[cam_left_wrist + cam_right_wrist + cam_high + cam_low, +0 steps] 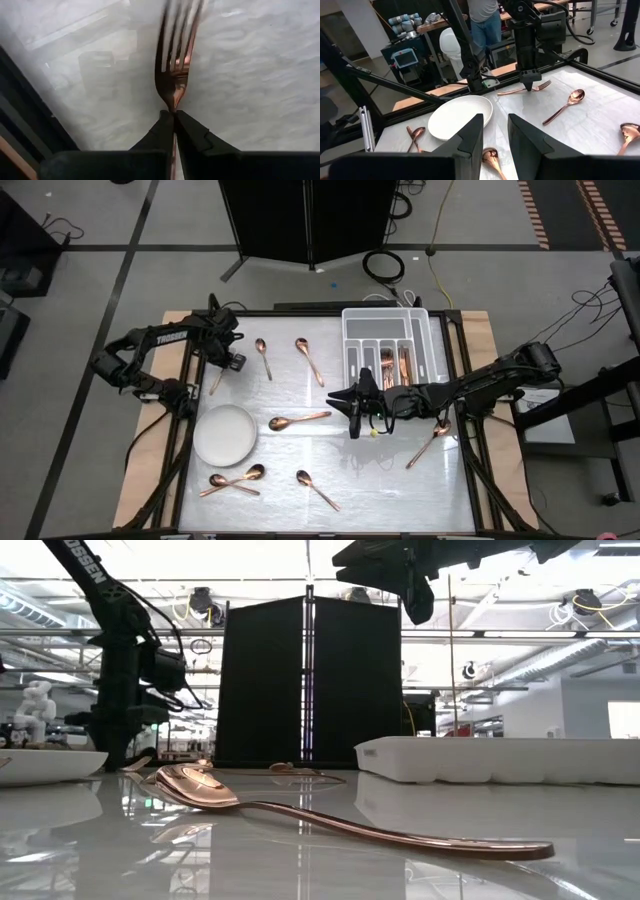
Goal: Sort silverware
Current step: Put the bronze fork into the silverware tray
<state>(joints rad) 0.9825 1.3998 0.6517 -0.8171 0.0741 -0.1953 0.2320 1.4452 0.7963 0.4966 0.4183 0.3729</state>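
A copper fork [525,90] lies on the white table near its far left corner, tines [177,45] pointing away from the left wrist camera. My left gripper [228,362] stands over it, pointing straight down, shut on it. My right gripper [495,137] hovers level above the table's middle [345,405], fingers apart with nothing between them. Several copper spoons lie scattered flat on the table: two at the far side [262,355] [308,358], one at the middle [298,421], others at the near side [230,483] [316,488]. My left gripper pinches the fork's neck [173,106], where the tined head narrows into the handle, between its two fingertips [162,125]. The fingers come from above, pointing down, one on each side of the fork. The fork lies flat on the table.
A round white plate [226,433] sits at the left, just nearer than the fork. The white compartmented tray [390,340] with copper silverware in it stands at the far right. Another copper piece [430,442] lies under the right arm. A person stands beyond the table [485,20].
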